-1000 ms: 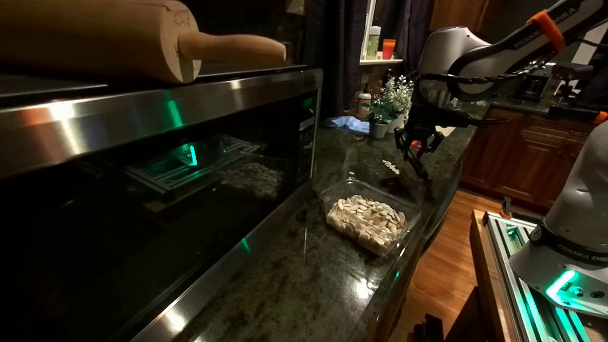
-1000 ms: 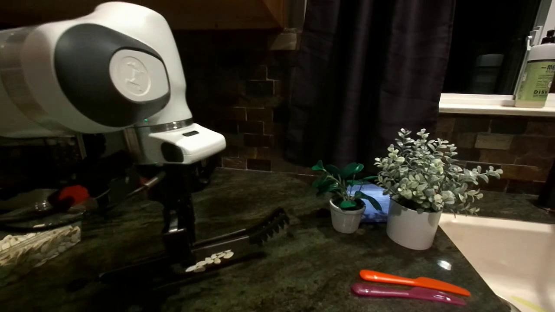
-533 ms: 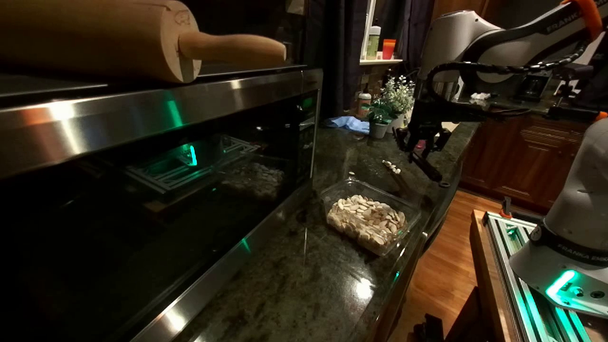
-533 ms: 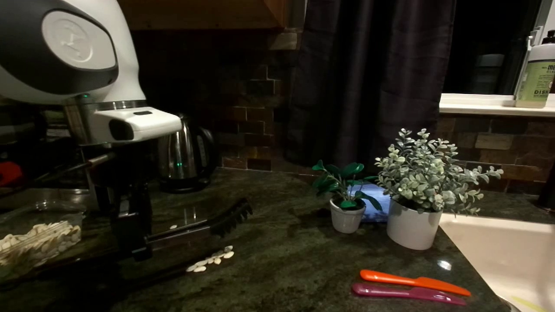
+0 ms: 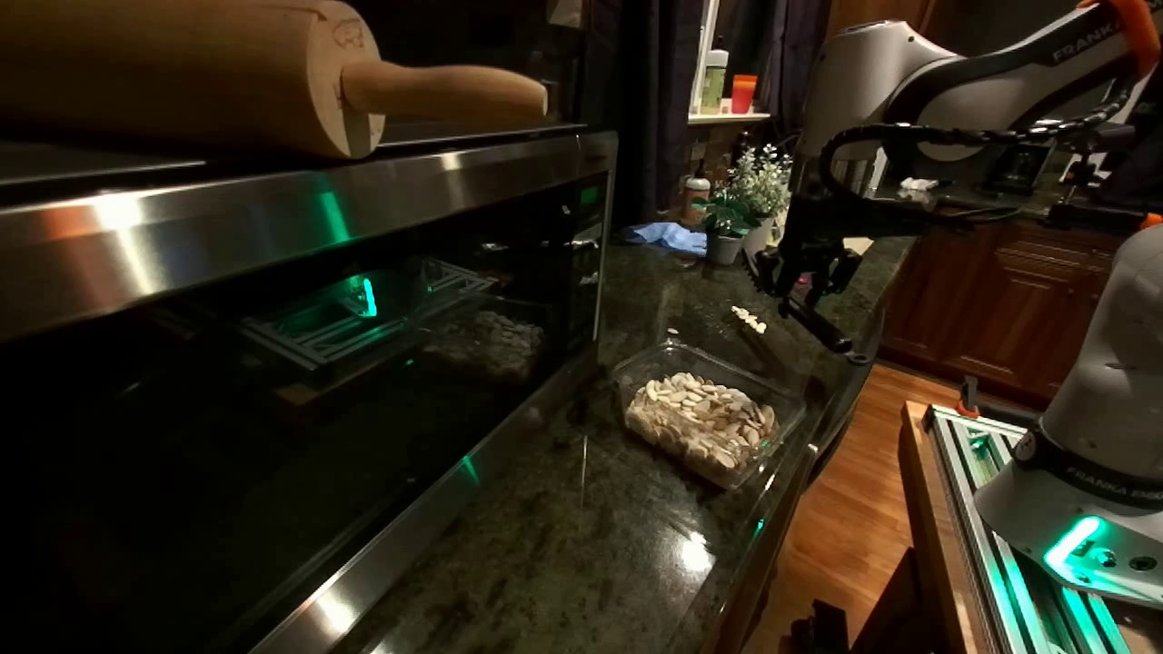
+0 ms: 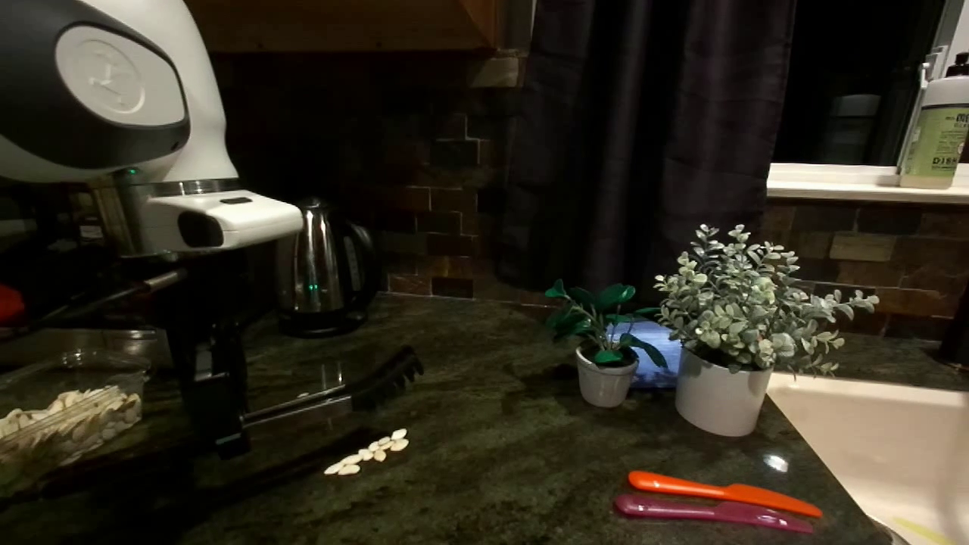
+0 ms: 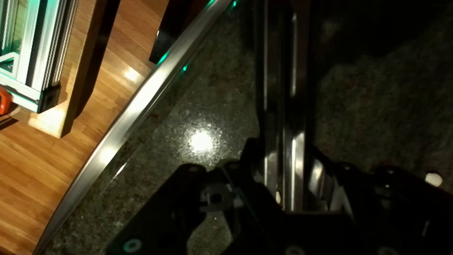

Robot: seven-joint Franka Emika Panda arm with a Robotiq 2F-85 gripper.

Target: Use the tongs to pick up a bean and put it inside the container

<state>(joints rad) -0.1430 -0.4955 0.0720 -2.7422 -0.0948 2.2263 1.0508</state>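
My gripper is shut on the metal tongs, whose two long arms run side by side, nearly together. In an exterior view the tongs slant up from the gripper to dark toothed tips, above and behind a row of pale beans on the counter. Whether the tips hold a bean cannot be told. The clear container, part filled with beans, stands near the counter's front edge; the gripper hangs beyond it. A lone bean lies behind the container.
A microwave with a rolling pin on top stands beside the container. In an exterior view are a kettle, two potted plants, an orange knife, a purple knife and a sink.
The arm has carried the tongs away from over the bean row, towards the container side, slowing in the last half second. The kettle has come into view. The grip on the tongs is unchanged.
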